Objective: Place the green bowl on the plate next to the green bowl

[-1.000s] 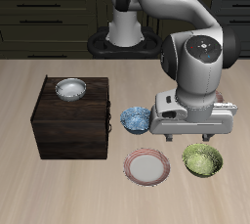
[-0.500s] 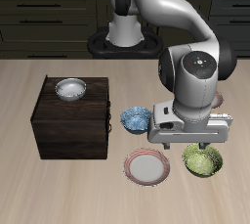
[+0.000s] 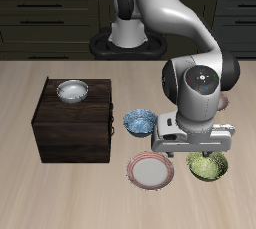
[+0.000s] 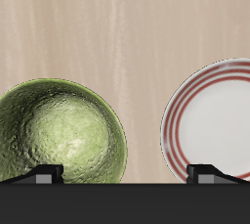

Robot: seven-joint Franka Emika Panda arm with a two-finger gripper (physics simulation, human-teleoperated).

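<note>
The arm is hanging low over the green bowl (image 3: 207,165), which sits on the table just beside the plate (image 3: 151,171) near the front edge, the two close but not touching. From the wrist view the green bowl (image 4: 59,133) shows most of its mottled inside, and the plate (image 4: 211,120) lies empty next to it. The gripper (image 4: 125,173) has its jaws spread wide, nothing between them; one fingertip sits about over the bowl's near rim, the other over the plate's rim, though only the tips peek out, so I can't be sure how they line up in depth.

To grab it well, I'd say the hand wants shifting toward the bowl, so that one finger drops inside the wall and the other outside, away from the plate. Pinching the rim squarely should keep the bowl from tipping. The risk, to my eye, is a finger clipping the plate on the way down
</note>
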